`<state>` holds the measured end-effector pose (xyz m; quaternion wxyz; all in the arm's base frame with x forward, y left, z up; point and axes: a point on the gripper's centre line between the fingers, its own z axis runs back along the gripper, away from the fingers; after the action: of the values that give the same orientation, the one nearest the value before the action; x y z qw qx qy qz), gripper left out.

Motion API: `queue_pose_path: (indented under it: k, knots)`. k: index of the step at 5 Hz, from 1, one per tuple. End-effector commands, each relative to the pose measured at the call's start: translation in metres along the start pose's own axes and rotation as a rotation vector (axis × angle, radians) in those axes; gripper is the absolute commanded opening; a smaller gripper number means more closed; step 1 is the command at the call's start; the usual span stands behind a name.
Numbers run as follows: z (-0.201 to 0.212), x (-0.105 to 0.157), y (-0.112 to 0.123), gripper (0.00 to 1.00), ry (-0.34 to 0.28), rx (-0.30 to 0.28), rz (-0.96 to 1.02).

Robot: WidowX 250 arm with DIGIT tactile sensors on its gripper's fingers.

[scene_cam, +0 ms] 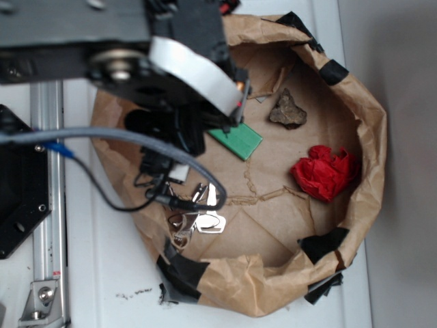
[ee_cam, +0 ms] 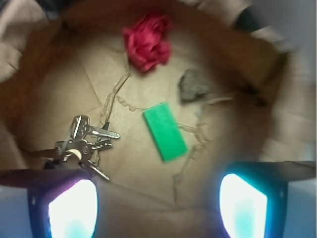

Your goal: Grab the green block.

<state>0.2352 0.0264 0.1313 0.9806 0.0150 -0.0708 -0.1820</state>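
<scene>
Trouble could come from the things lying close by. I see the green block [ee_cam: 165, 131] lying flat on the brown paper floor of the paper bowl [scene_cam: 372, 137], near the middle. The brown rock [ee_cam: 194, 85] sits just beside its far end, and the keys [ee_cam: 81, 141] lie off to one side, apart from it. The red paper [ee_cam: 147, 41] is farther back.

I think the block is thin and flat, so the fingers may slide over the top and miss it. If I come down crooked, one finger could bump the rock or push the block away. The paper floor has tears and folds, and I think a finger could catch on one. The bowl's tall sides could get in the arm's way too.

From the wrist view, the gripper [ee_cam: 158, 208] is spread wide. Its two fingers [ee_cam: 72, 210] show at the bottom corners with a big gap between them. Nothing is held. The fingers touch nothing that I can see; they hang above the floor, with the block ahead of the gap. In the outside view the arm hides the fingers and covers one end of the block.
</scene>
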Motion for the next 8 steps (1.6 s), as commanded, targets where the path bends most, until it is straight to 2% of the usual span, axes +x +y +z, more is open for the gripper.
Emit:
queue_pose_path:
  k: [1,2,3,4,5,6,7,8]
  knots:
    - [-0.064,0.005,0.011,1.0,0.033,0.005,-0.092]
    - [-0.094,0.017,0.003,1.0,0.08,-0.041,-0.17]
    - [-0.116,0.026,-0.015,1.0,0.145,-0.026,-0.225]
    - [-0.118,0.03,-0.028,1.0,0.144,-0.033,-0.249]
    - [-0.116,0.031,-0.035,0.0,0.123,-0.049,-0.248]
    - [-0.108,0.031,-0.032,0.0,0.112,-0.035,-0.234]
    - [-0.078,0.036,-0.024,0.0,0.086,-0.013,-0.197]
    - [-0.027,0.039,-0.022,0.0,0.037,-0.036,-0.103]
